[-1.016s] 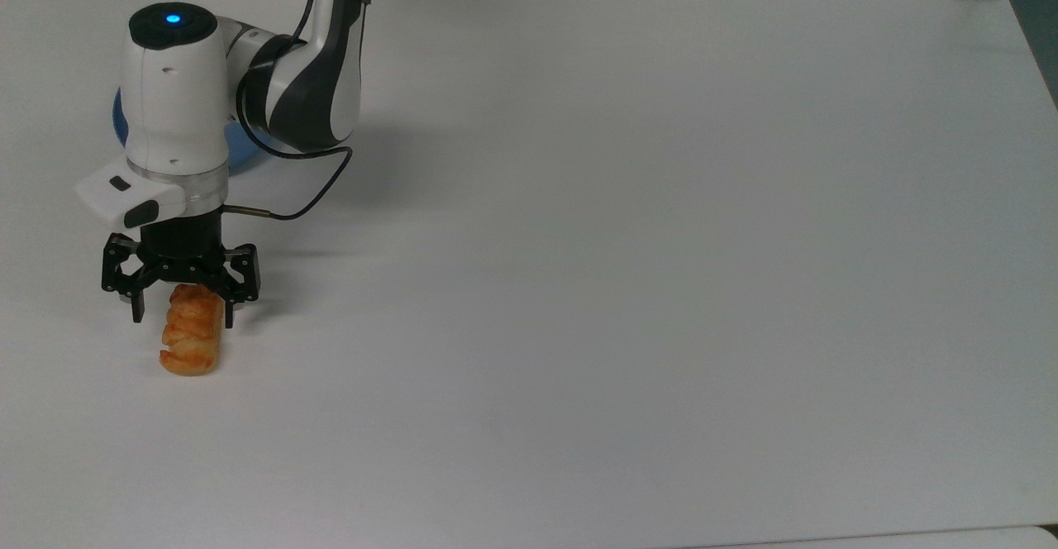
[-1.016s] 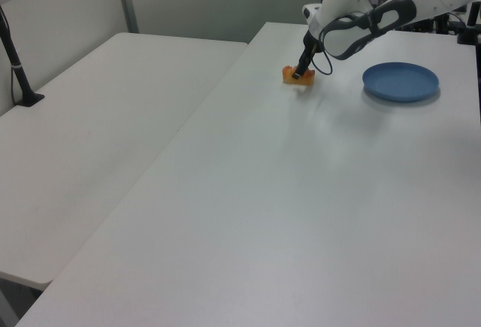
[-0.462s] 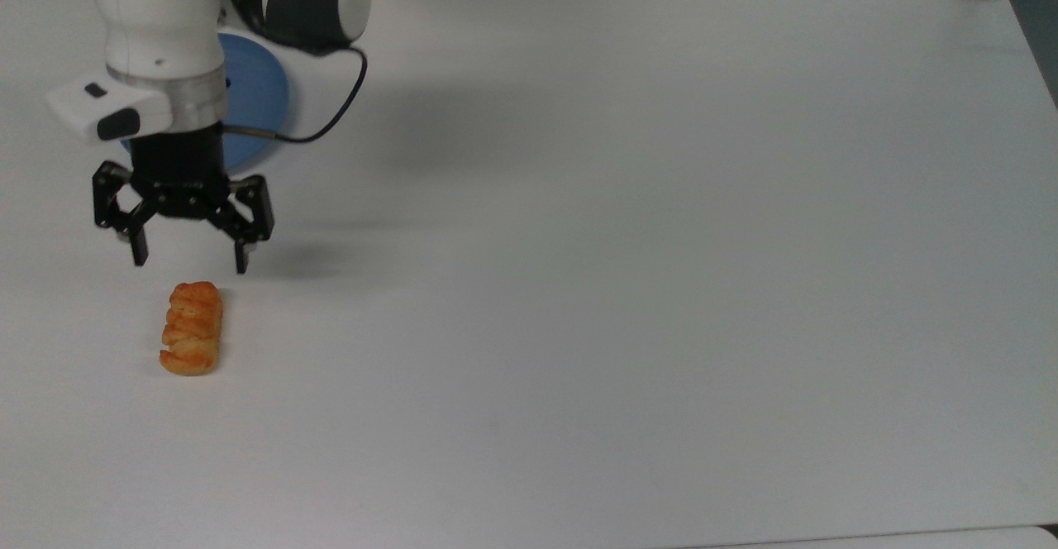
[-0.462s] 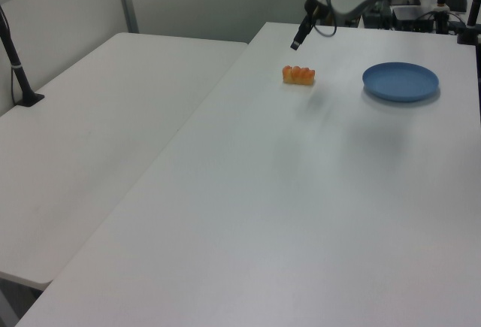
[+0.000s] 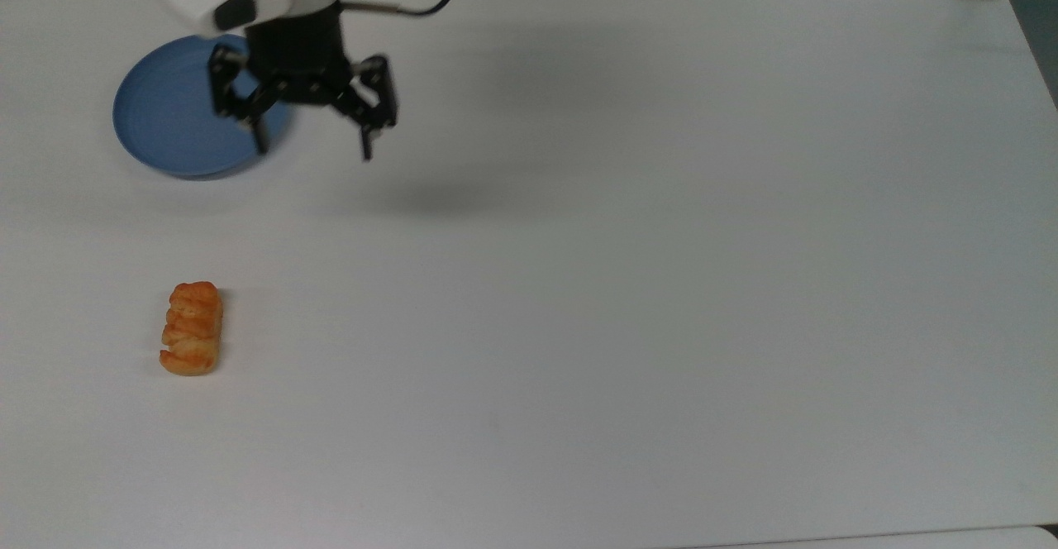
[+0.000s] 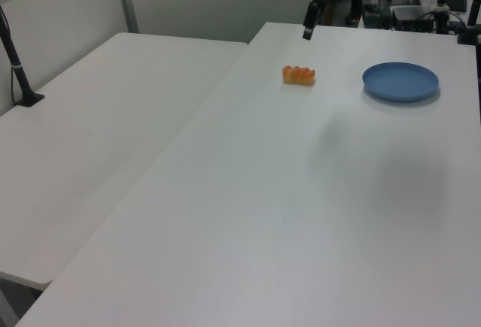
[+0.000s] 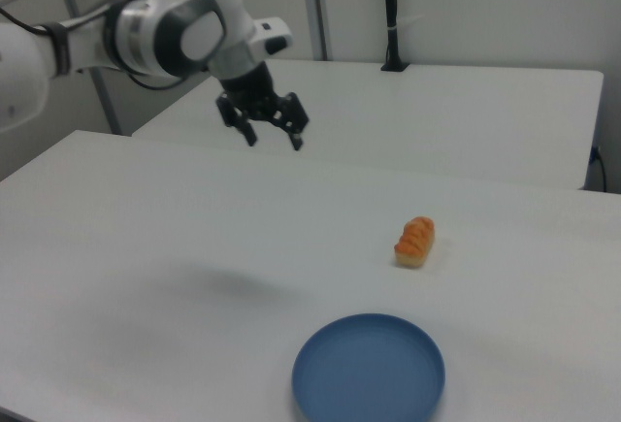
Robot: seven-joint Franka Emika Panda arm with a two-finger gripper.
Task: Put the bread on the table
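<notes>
At 8 o'clock in the top view, well apart from everything else: the bread, flat on the bare white worktop, long axis running 12 to 6. At 10 o'clock in the top view: the blue plate, holding nothing. Over the plate's 3 o'clock rim in the top view, raised clear of the surface: the hand, fingers spread wide, gripping nothing. Same layout in the right view, with bread at about 1 o'clock from the plate, and the hand high toward 10 o'clock. From the left view, bread lying off to 9 o'clock of the plate, not touching it.

Judged from this: placement done, bread resting off the plate, step in hand a retreat. To do it well: lift straight and high, pull away from the bread rather than across it, hold fingers apart so nothing snags, keep the cable off the plate, leave both items undisturbed.

Count: 1 bread, 1 plate, 1 hand, 1 arm, 2 white worktops in the left view, the second standing just beside at 9 o'clock.
</notes>
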